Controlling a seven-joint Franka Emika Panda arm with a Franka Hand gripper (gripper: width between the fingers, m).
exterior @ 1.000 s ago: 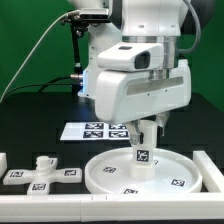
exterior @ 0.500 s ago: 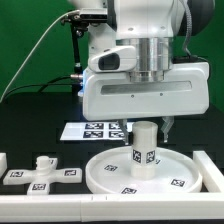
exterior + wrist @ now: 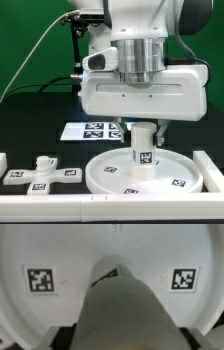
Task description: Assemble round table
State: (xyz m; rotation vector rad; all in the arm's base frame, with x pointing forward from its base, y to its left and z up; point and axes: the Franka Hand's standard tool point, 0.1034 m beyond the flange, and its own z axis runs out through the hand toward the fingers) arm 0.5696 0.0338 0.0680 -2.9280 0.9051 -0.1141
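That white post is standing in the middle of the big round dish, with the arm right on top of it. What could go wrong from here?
1. The leg stands upright at the centre of the round disc, under the pincer. If it is not fully seated, it may lean or topple on release.
2. A sideways push could slide the disc toward the cross-shaped foot.
3. The arm's body leaves the grip in view, so a slip would be easy to spot.
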